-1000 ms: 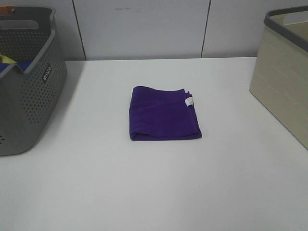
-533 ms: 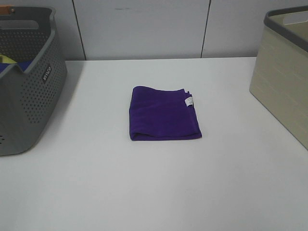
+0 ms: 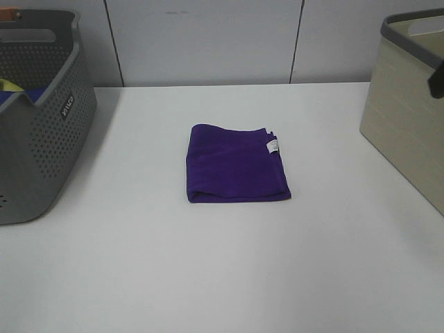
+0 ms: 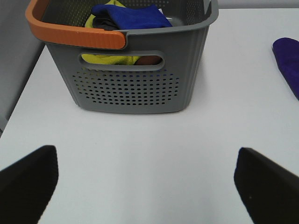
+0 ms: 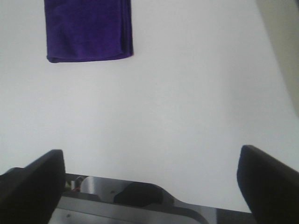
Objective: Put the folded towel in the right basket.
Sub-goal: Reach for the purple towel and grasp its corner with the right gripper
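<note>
The folded purple towel [image 3: 236, 164] lies flat in the middle of the white table, with a small white tag on its right edge. It also shows in the right wrist view [image 5: 88, 29] and, as a sliver, in the left wrist view [image 4: 288, 58]. The right basket [image 3: 409, 104] is beige with a grey rim, at the table's right edge. My left gripper [image 4: 149, 186] is open and empty, facing the grey basket. My right gripper [image 5: 149, 182] is open and empty, well short of the towel. A dark part of the right arm [image 3: 437, 76] shows in front of the beige basket.
A grey perforated basket [image 3: 41, 118] with an orange handle [image 4: 74, 35] stands at the left, holding blue and yellow cloths [image 4: 126, 16]. A dark robot base [image 5: 135, 200] sits at the table's near edge in the right wrist view. A panelled wall runs behind the table.
A dark part of the right arm has come into the exterior view at the right edge. The towel and both baskets have not moved.
</note>
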Available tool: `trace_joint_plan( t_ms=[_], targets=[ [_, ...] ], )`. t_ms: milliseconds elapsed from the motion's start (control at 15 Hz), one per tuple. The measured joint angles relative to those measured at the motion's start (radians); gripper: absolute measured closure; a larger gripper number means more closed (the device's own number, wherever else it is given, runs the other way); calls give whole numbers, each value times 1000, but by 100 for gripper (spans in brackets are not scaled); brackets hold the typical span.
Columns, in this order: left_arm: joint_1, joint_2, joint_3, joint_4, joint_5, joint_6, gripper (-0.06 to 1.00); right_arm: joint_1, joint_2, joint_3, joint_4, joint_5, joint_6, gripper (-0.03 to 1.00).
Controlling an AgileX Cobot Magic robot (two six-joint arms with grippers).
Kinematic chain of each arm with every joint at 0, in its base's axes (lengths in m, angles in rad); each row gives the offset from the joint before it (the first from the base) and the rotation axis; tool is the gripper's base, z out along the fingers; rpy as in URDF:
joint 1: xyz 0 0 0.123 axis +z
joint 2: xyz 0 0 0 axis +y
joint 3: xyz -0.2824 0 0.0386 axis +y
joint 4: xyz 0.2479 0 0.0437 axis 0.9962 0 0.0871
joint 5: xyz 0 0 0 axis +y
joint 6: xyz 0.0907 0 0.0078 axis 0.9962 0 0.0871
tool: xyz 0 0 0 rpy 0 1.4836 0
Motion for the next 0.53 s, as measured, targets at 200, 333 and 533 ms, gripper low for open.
trace_joint_plan(
  t_ms=[200,333,533],
  targets=[
    [0,0,0,0,0,0,-5,52,257,-69,119,-119,-52,1],
    [0,0,0,0,0,0,-5,139,454,-164,135,-184,-73,2],
    [0,0,0,0,0,0,-5,165,743,-364,199,-195,-98,2]
  ],
)
